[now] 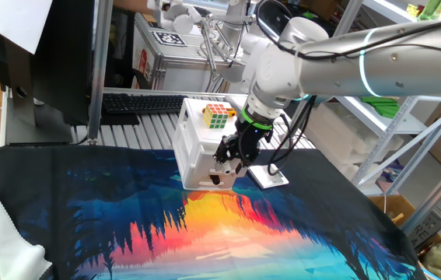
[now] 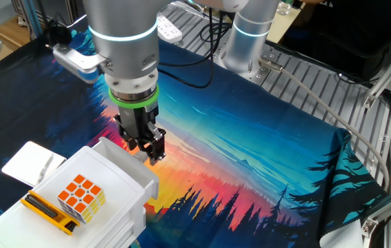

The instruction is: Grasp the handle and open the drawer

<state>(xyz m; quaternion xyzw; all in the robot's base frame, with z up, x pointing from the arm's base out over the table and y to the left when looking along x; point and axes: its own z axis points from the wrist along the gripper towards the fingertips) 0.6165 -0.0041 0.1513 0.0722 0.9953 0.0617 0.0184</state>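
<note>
Black two-finger hand (image 1: 230,158) at frame centre against the small white plastic two-drawer cabinet (image 1: 197,152) front; grip state cannot be told. Multicoloured puzzle cube (image 2: 81,198) sits atop.

The robot's one arm (image 1: 376,66) is big and white, with a thin glowing ring around it. In one fixed view it comes in from the right side and bends down at the wrist (image 1: 257,118), which has a bright green band. In the other fixed view the arm (image 2: 123,34) stands almost straight up and down, thick and grey, with the same green band (image 2: 134,100) low on it. Below the band hangs the black gripper (image 2: 151,153), pointing down. Its two fingers (image 1: 231,159) are close together. It is hard to tell if they are squeezing anything.
</note>
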